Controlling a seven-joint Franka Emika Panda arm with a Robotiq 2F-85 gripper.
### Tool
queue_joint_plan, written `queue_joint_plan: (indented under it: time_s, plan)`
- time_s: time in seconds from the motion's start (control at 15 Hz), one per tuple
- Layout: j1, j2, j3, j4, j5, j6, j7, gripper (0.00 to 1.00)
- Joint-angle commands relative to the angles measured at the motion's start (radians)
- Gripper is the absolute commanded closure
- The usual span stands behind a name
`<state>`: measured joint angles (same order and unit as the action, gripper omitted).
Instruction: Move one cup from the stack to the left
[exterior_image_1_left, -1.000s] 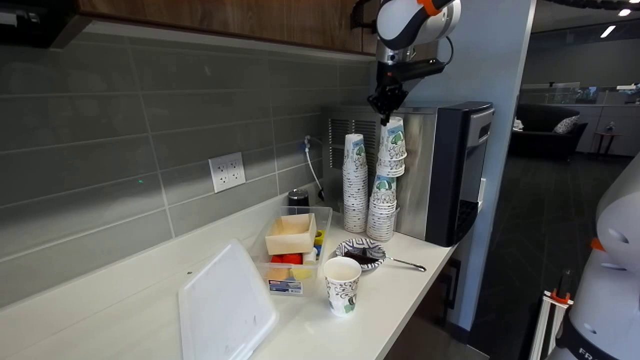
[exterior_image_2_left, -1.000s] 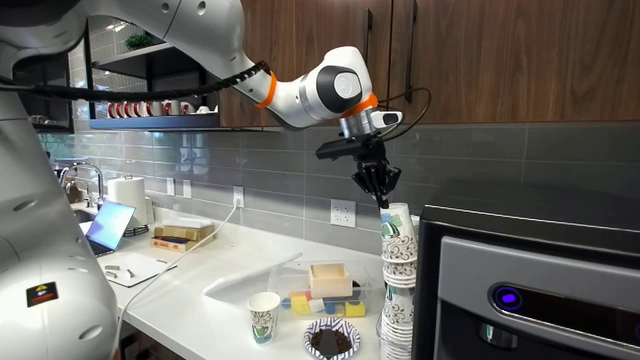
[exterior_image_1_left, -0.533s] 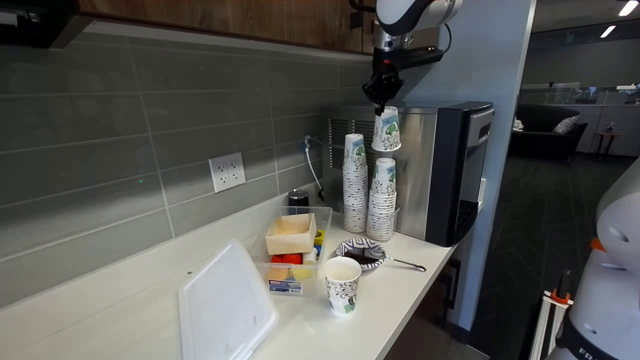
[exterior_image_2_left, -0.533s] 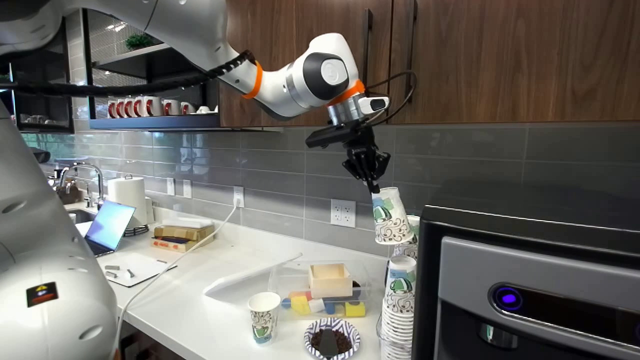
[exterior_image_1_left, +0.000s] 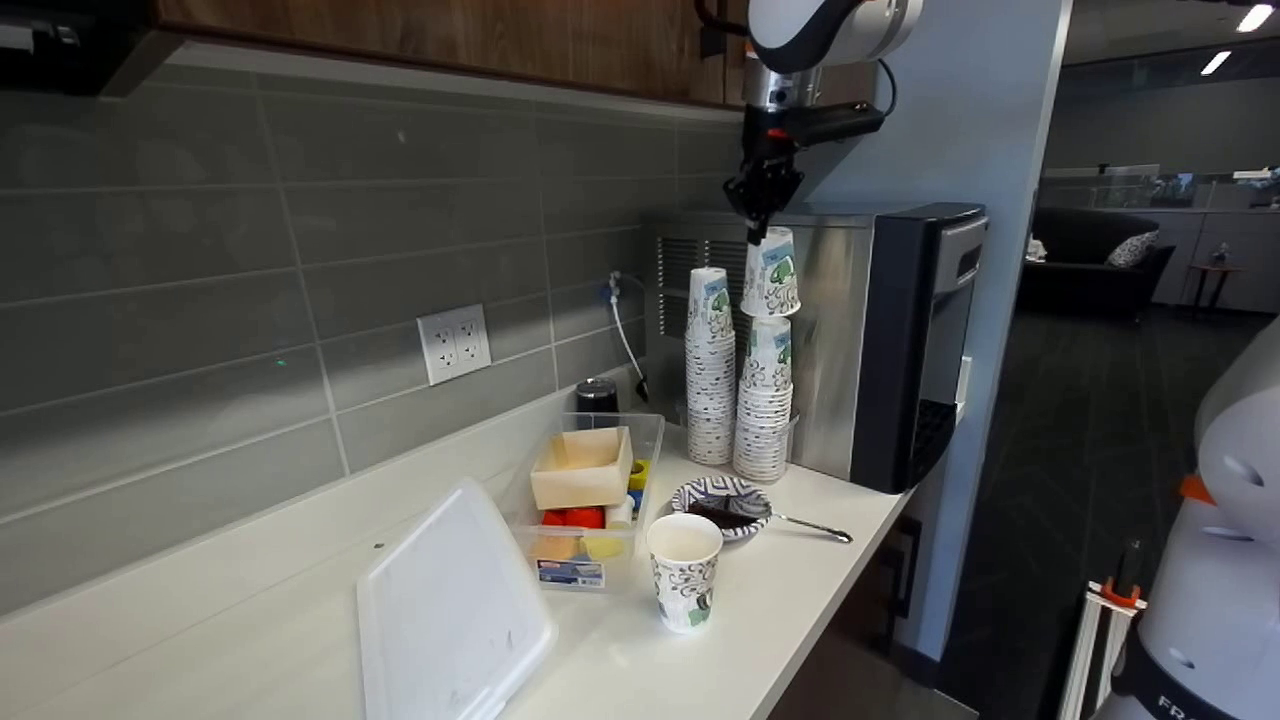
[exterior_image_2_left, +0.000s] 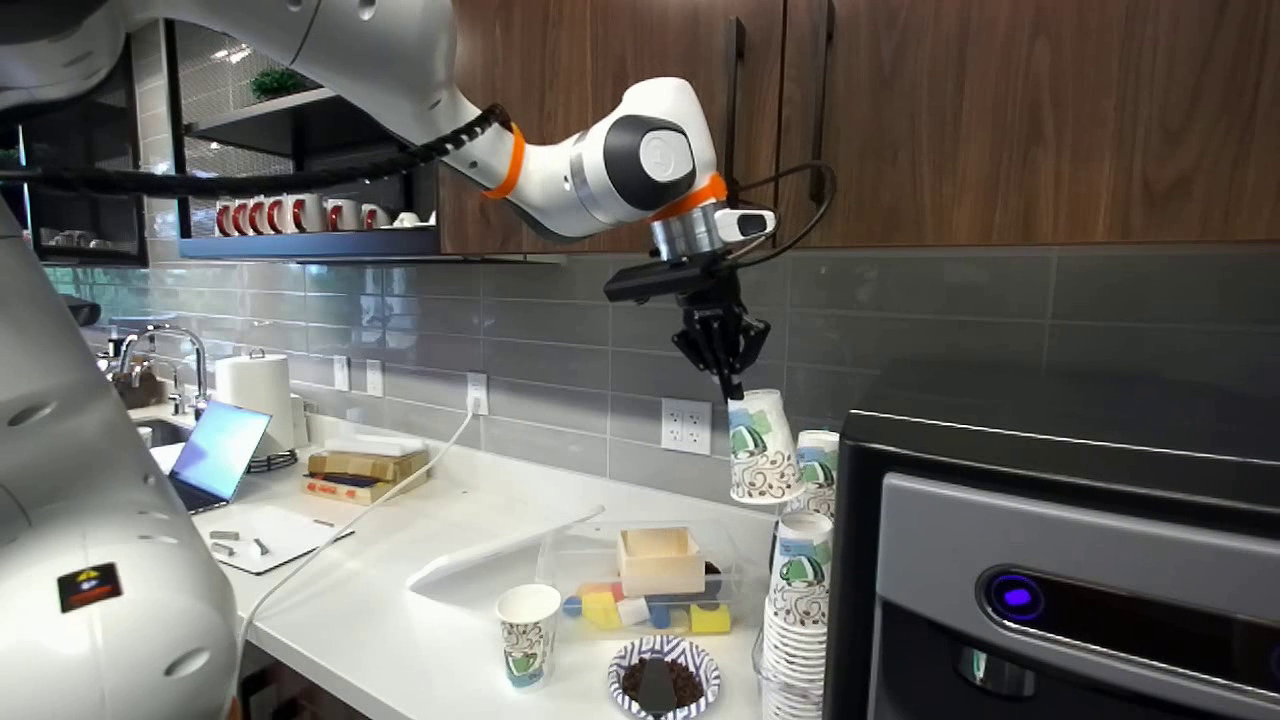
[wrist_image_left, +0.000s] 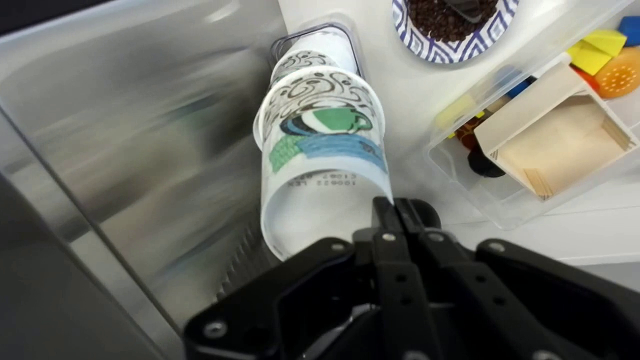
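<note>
Pinching cup (exterior_image_2_left: 764, 455) by base edge: gripper (exterior_image_2_left: 733, 388), jaws clenched on paper wall. Cup: upturned, tilted, above stack (exterior_image_2_left: 800, 580), offset to one side in exterior view; mouth downward, interior out of sight, lettering on base hard to read. Stack: lower end cut off by frame, mostly hidden by cup in wrist view. Second stack (exterior_image_2_left: 818, 460): mostly hidden behind first. Edges: narrow gap between cup rim and stack; machine (exterior_image_2_left: 1060, 560) just beside stack, cut off by frame. Counter (exterior_image_1_left: 750, 630): front edge near standing cup (exterior_image_1_left: 685, 590), surface stretching past it.
</note>
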<state>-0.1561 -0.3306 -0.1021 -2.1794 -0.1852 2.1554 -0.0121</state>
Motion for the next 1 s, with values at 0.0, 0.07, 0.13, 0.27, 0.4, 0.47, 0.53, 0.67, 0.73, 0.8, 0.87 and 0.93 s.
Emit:
queue_joint_plan:
  time_s: [0.0,0.07,0.13,0.27,0.4,0.47,0.53,0.67,0.73,0.8,0.87,0.93]
  plan:
    - [0.038,0.010,-0.015,-0.027,0.047,-0.002,-0.096,0.99]
    - [0.044,0.015,-0.009,-0.036,0.044,-0.003,-0.109,0.99]
    - [0.053,0.016,0.000,-0.048,0.038,0.000,-0.122,0.99]
    - [0.072,0.027,0.012,-0.064,0.027,0.001,-0.145,0.99]
    - [0.092,0.040,0.023,-0.077,0.027,0.000,-0.172,0.99]
    - [0.103,0.047,0.030,-0.085,0.028,0.003,-0.188,0.99]
    - [0.113,0.055,0.037,-0.093,0.026,0.007,-0.204,0.99]
    - [0.138,0.075,0.052,-0.106,0.025,0.014,-0.241,0.99]
    - [0.150,0.087,0.058,-0.111,0.025,0.017,-0.263,0.99]
    - [0.164,0.100,0.070,-0.120,0.023,0.026,-0.285,0.99]
    - [0.181,0.110,0.081,-0.126,0.022,0.030,-0.311,0.99]
    - [0.194,0.123,0.092,-0.130,0.020,0.037,-0.338,0.99]
